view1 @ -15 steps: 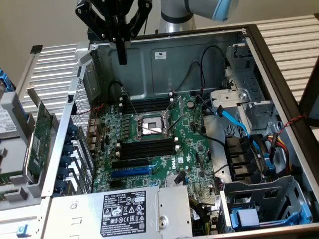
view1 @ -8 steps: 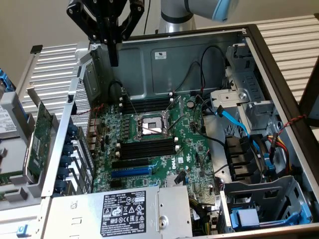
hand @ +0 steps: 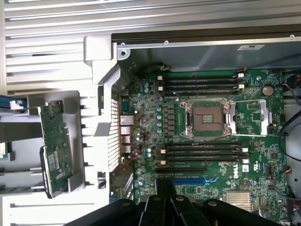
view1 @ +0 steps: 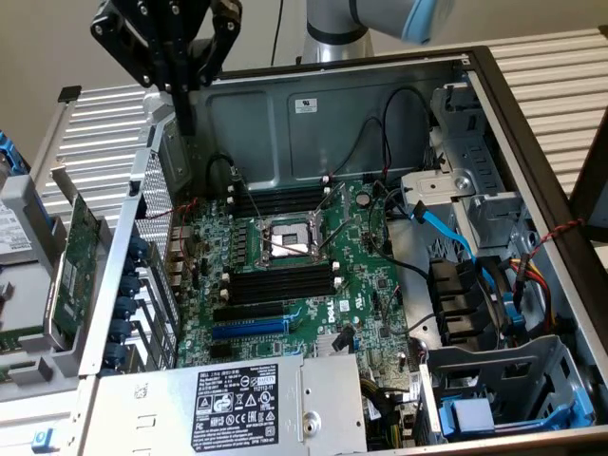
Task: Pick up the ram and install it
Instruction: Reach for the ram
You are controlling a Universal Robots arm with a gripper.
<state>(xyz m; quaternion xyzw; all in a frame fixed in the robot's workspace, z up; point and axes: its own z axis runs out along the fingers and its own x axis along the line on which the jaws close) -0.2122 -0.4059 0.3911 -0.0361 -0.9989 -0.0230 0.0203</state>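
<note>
High above the open computer case (view1: 285,133), toward the exterior view's far left, the gripper (view1: 187,123) hangs with its fingers pressed together, gripping nothing. Outside the case, at that view's left edge, the ram (view1: 24,337) lies near the upright expansion card (view1: 74,271).

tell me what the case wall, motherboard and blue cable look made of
Case wall: looks like bare sheet metal, dull grey with a soft sheen and folded edges.
Motherboard: green circuit board, probably laminate, glossy, with soldered parts.
Blue cable: likely plastic-jacketed, flat, smooth, bending freely.
</note>
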